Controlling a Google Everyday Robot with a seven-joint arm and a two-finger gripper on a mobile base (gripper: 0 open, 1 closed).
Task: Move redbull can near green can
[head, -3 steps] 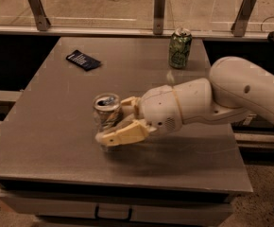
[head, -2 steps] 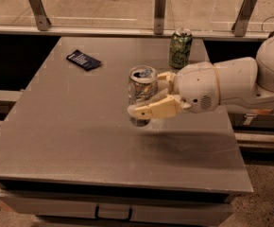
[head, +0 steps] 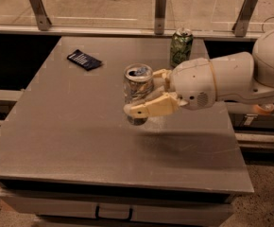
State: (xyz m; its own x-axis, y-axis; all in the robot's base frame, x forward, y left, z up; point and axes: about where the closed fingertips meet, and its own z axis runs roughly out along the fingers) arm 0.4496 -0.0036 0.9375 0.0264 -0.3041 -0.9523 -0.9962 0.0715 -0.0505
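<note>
The redbull can, slim and silver with a shiny top, is held upright above the middle of the grey table. My gripper is shut on it, one cream finger across its front and one behind it. The green can stands upright near the table's far edge, up and to the right of the held can, about a can's height away. The white arm reaches in from the right.
A dark flat packet lies at the table's far left. A railing with metal posts runs behind the table. A drawer handle shows below the front edge.
My gripper has lifted the redbull can off the table and carried it right and toward the far side, closer to the green can.
</note>
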